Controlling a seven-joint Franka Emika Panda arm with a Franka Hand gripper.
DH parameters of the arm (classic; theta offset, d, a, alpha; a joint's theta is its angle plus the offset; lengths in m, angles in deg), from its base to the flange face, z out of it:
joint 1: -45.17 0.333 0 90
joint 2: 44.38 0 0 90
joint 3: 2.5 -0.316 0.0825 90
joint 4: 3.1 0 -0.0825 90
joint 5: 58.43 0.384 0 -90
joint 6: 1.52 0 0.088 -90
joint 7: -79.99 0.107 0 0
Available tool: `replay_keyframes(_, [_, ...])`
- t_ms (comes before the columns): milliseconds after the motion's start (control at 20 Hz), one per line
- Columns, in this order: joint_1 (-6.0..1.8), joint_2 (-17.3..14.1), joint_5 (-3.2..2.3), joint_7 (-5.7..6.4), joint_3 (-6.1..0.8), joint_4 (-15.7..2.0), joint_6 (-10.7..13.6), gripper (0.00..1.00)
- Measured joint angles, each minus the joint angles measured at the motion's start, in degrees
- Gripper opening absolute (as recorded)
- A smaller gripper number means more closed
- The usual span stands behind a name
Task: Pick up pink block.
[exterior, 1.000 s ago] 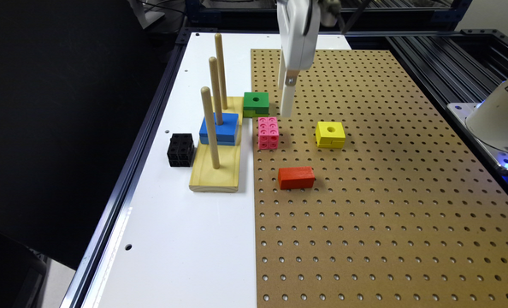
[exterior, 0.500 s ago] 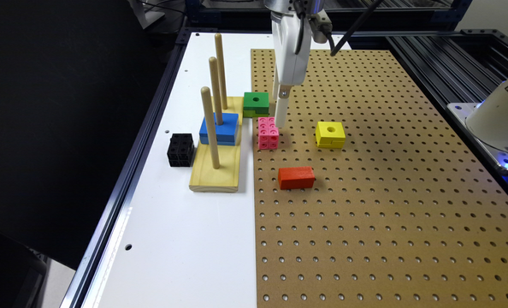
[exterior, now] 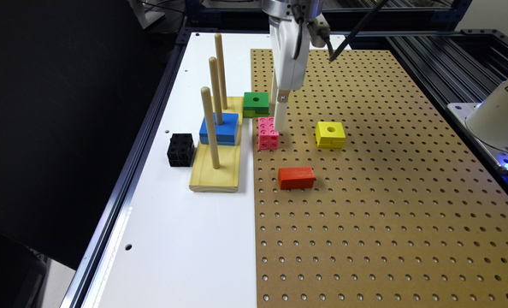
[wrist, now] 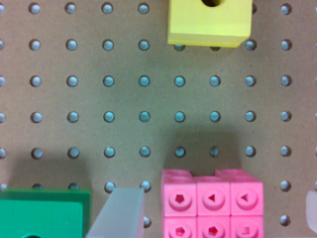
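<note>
The pink block (exterior: 268, 133) sits on the brown board with holes (exterior: 386, 192), near the board's edge where the white counter (exterior: 172, 239) begins. The green block (exterior: 255, 104) is just behind it, and the yellow block (exterior: 330, 134) is off to the exterior view's right.

The gripper (exterior: 279, 124) hangs low, right at the pink block. In the wrist view the pink block (wrist: 212, 204) lies between a pale finger (wrist: 118, 214) on one side and a sliver of the other finger at the far edge. So the jaws are apart, with one on each side of the block, likely so they can squeeze it next.

The wrist view cuts off the lower part of the pink block and most of the green block (wrist: 42, 214). How deep the jaws reach is hard to tell. In the exterior view the gripper covers part of the block's back corner.
</note>
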Motion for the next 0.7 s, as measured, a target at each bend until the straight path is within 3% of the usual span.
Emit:
replay_keyframes(300, [0.00,-1.79,0.00,0.00,0.00,-0.98,-0.29,1.00])
replay_keyframes(550, [0.00,-5.46,0.00,0.00,-0.01,-1.21,-3.80,1.00])
replay_keyframes(700, [0.00,-6.19,0.00,0.00,-0.01,-1.77,-4.09,1.00])
